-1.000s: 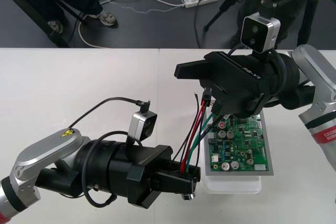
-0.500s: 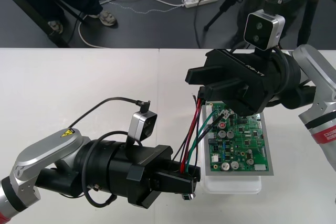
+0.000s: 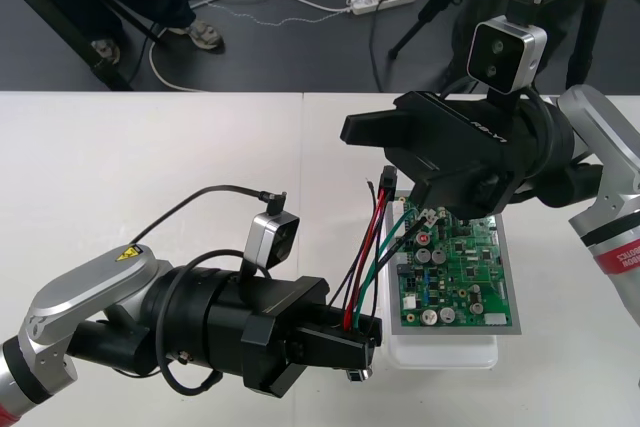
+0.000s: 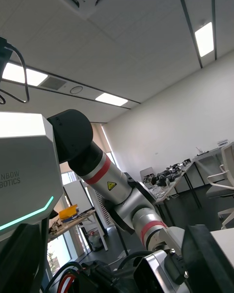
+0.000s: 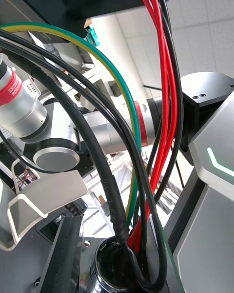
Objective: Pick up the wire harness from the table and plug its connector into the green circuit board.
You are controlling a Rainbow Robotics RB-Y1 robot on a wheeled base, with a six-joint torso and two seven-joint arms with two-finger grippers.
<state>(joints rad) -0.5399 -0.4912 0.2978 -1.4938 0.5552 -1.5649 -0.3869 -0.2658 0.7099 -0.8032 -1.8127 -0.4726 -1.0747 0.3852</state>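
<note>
While the left tool (image 3: 350, 335) is clamped on the harness (image 3: 366, 262) at its socket end, near the bench's front edge, the job looks roughly half done. The harness is off the bench (image 3: 150, 157) and brought to the board (image 3: 458, 277), but nothing shows the plug (image 3: 386, 180) seated yet. In the left wrist view the round metal socket (image 5: 109, 273) sits at the base of the bundle. Glossy red, black and green-and-yellow wires fan up from it, and one black lead is thickened by a matt sleeve. From the grip the thin wires rise in a loose, springy curve. The red ones end at the small, boxy black plug, which stands just off the board's far left corner. The green and a black one bend in over the board's left edge. The right tool (image 3: 392, 157) hangs right above the plug with its black fingers spread wide and nothing between them. What is left, I judge, is to take the plug and press it home. The board is a flat green rectangle studded with small cylindrical parts and rests on a smooth white base (image 3: 445, 352). That base sits on the plain, pale, matt bench.
</note>
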